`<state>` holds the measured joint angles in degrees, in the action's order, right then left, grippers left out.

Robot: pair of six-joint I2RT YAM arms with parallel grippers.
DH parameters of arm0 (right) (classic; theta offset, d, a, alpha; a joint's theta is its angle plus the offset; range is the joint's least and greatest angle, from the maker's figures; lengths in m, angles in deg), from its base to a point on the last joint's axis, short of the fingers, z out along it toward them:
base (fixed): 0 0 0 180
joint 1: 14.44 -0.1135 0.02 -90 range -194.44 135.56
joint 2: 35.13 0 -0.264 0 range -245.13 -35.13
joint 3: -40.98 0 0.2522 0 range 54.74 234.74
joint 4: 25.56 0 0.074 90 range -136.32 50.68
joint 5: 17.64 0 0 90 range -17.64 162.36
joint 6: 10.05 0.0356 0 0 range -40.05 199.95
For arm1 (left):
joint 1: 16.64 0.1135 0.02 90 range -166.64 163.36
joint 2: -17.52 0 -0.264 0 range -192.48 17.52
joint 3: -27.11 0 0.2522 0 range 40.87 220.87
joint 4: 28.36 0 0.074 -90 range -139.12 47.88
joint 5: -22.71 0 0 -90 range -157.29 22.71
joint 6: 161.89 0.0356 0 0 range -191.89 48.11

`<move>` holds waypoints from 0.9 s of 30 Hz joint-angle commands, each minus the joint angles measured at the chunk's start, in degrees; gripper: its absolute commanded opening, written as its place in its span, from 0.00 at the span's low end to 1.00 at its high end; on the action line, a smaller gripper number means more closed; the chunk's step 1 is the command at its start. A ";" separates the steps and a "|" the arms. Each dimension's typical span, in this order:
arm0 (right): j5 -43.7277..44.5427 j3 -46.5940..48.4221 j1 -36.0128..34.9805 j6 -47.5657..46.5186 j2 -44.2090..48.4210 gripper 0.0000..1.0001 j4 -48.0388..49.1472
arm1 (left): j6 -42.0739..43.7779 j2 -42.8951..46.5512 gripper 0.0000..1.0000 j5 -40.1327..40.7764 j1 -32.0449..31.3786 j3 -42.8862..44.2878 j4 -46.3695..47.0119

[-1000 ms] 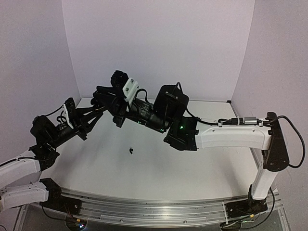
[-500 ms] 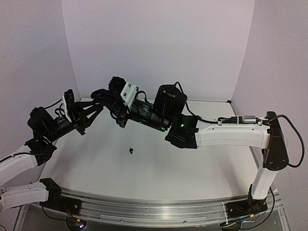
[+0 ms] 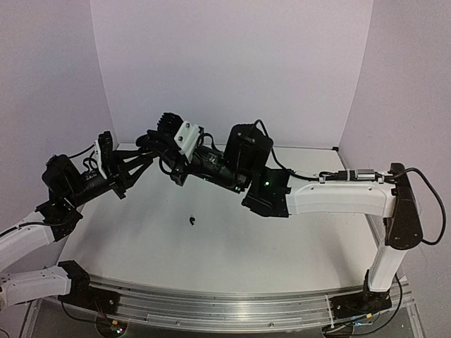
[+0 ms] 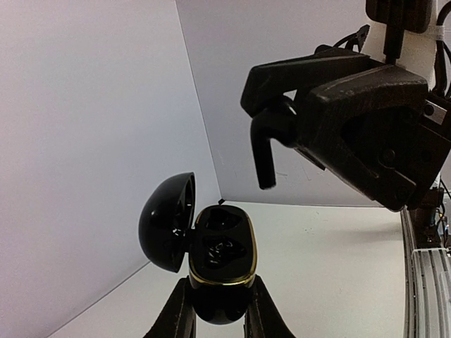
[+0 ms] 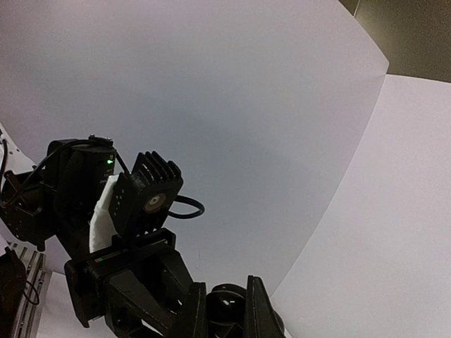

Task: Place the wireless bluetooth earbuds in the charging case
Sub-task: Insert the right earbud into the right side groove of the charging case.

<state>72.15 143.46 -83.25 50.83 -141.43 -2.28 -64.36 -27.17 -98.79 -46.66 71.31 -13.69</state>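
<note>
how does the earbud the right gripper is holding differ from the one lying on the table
The held earbud is pinched in the right gripper, up in the air; the loose earbud lies untouched on the table. The held earbud is close to the open charging case in the left gripper; the loose earbud is far from it. Both are black and outside the case.

A robotics lab cell: a bare white table (image 3: 296,239) boxed in by plain pale walls (image 3: 232,63) left, far and right, with robot arms (image 3: 338,201) bolted to an aluminium rail (image 3: 232,308) along its near edge.
</note>
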 commanded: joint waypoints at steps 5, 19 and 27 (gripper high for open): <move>4.56 3.20 0.20 -1.52 -0.66 0.00 1.01 | 1.02 0.30 0.00 -1.44 -0.21 3.73 -0.35; 5.90 2.59 0.52 -1.38 -0.94 0.00 0.93 | 1.30 0.38 0.00 -1.90 -0.21 3.86 0.22; 5.72 1.42 0.59 -0.67 -0.04 0.00 0.18 | -0.30 0.53 0.00 -1.64 -0.21 4.26 0.31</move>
<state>77.07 144.19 -82.93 49.75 -141.98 -2.97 -63.92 -27.17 -100.15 -46.66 72.43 -14.90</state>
